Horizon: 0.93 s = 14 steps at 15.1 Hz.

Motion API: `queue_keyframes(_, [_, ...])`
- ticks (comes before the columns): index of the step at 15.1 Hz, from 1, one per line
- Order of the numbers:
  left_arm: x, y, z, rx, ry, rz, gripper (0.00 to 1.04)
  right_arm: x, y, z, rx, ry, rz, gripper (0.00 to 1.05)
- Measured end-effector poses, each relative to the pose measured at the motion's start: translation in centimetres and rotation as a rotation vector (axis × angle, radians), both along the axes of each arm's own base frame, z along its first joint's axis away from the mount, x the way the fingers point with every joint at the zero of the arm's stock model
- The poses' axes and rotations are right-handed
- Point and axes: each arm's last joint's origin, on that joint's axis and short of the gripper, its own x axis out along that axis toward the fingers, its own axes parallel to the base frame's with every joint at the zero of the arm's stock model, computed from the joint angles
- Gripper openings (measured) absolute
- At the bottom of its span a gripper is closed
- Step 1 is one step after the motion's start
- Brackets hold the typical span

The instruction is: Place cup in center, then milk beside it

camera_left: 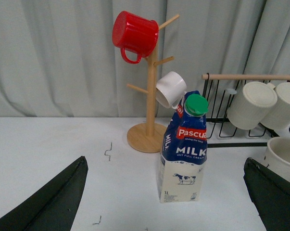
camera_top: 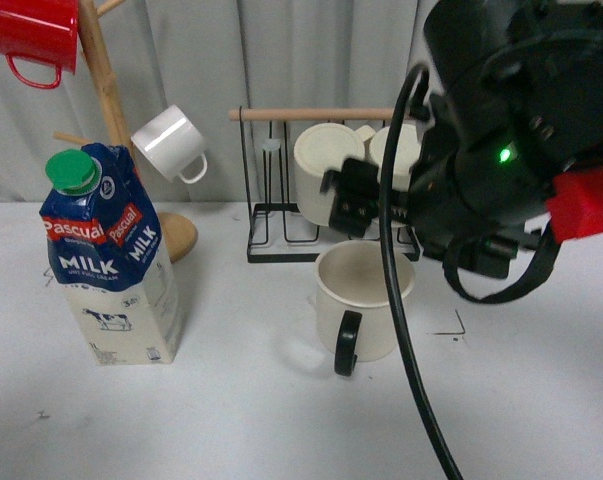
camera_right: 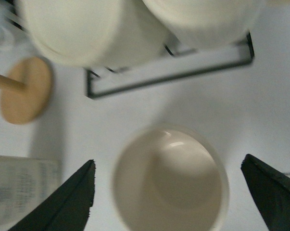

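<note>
The cup [camera_top: 366, 300] stands upright on the white table [camera_top: 241, 400], with its black handle [camera_top: 348, 343] facing me. My right arm [camera_top: 501, 150] hangs over it. In the right wrist view my right gripper [camera_right: 171, 202] is open above the cup [camera_right: 171, 180], one finger on each side, not touching it. The milk [camera_top: 109, 260] stands upright at the left. In the left wrist view my left gripper [camera_left: 164, 207] is open and empty, with the milk [camera_left: 184, 154] standing between and beyond its fingers, apart from them. The cup's rim [camera_left: 283, 156] shows at that view's edge.
A wooden mug tree [camera_top: 101, 70] behind the milk holds a red mug [camera_top: 31, 40] and a small white glossy mug [camera_top: 171, 143]. A black wire rack [camera_top: 281, 235] with two cream mugs [camera_top: 331, 170] stands just behind the cup.
</note>
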Motion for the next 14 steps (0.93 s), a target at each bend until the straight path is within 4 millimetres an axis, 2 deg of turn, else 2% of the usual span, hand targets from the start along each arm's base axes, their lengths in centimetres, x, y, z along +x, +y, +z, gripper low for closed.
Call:
queue_keyframes(1, [0.0,0.0,0.0,0.0,0.0,0.0,0.98,-0.5,-0.4,2.2,0.055,-0.084,0.015,0.98])
queue_keyframes(2, [0.0,0.0,0.0,0.0,0.0,0.0,0.98,-1.3,-1.2,4.4,0.109,-0.17,0.028,0.98])
queue_keyframes(4, [0.0,0.0,0.0,0.0,0.0,0.0,0.98,-3.1,-3.2,6.4,0.192,-0.281,0.047,0.97])
queue_keyframes(5, [0.0,0.0,0.0,0.0,0.0,-0.002,0.98,-4.7,-4.5,6.6,0.071,-0.543,-0.059,0.86])
queue_keyframes(6, [0.0,0.0,0.0,0.0,0.0,0.0,0.98,-7.2,-6.6,6.5,-0.066,-0.673,-0.133,0.75])
queue_keyframes(8, [0.0,0.0,0.0,0.0,0.0,0.002,0.98,-12.3,-11.4,7.9,-0.241,-0.859,-0.212,0.51])
queue_keyframes(9, [0.0,0.0,0.0,0.0,-0.001,-0.002,0.98,-14.0,-12.1,7.6,-0.277,-0.879,-0.203,0.38])
queue_keyframes(11, [0.0,0.0,0.0,0.0,-0.001,0.0,0.98,-16.1,-12.8,4.4,-0.317,-0.79,-0.142,0.14])
queue_keyframes(12, [0.0,0.0,0.0,0.0,0.001,0.0,0.98,-17.2,-13.3,3.9,-0.325,-0.787,-0.139,0.02])
queue_keyframes(14, [0.0,0.0,0.0,0.0,-0.001,0.0,0.98,-18.8,-14.2,4.3,-0.329,-0.837,-0.158,0.02])
